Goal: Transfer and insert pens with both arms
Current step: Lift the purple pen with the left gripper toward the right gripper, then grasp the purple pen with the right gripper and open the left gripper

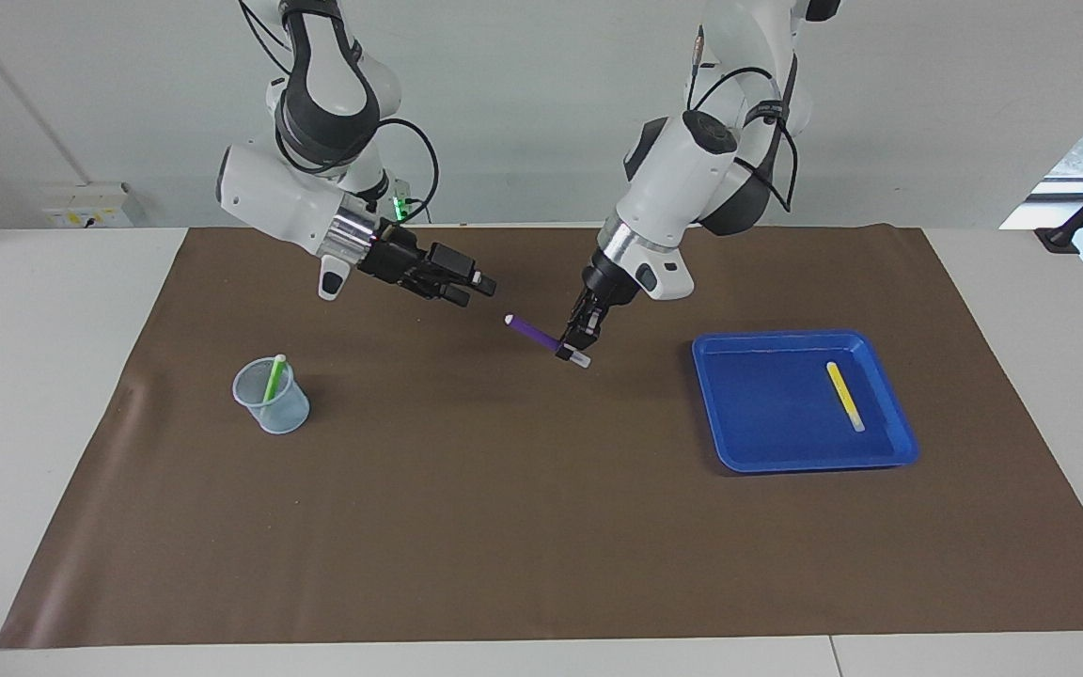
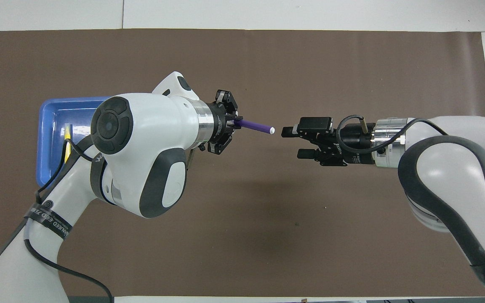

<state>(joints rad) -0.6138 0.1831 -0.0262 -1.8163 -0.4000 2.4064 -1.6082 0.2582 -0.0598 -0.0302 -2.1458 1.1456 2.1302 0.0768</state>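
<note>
The green pen [image 1: 274, 378] already stands in the cup [image 1: 271, 396]. The left tool [image 1: 579, 340], clamped on the purple pen [image 1: 534, 332], offers it to the right tool [image 1: 476, 287], whose fingers are apart. The yellow pen [image 1: 844, 395] waits in the blue tray [image 1: 748, 404], well apart from the cup.

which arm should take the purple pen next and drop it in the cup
Right. Its open gripper already faces the free tip of the purple pen that the left gripper holds, and the cup with the green pen stands at the right arm's end.
</note>
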